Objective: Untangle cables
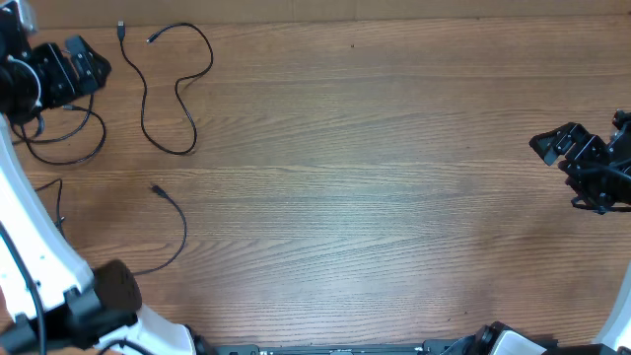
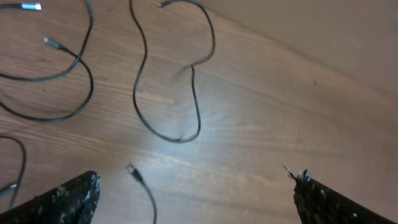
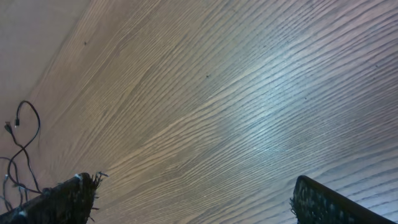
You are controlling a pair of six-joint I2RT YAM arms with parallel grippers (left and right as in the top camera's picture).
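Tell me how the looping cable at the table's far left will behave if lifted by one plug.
Probably floppy: the looping cable lies in loose S-bends, so it should droop and trail. Likely very light, being so thin. It would probably slide easily on the smooth wooden table.

— Is there any writing you can read here?
— No. You'll find no legible word, number, brand or sign on the brown wood-grain table (image 1: pixel 394 197) or anything upon it.
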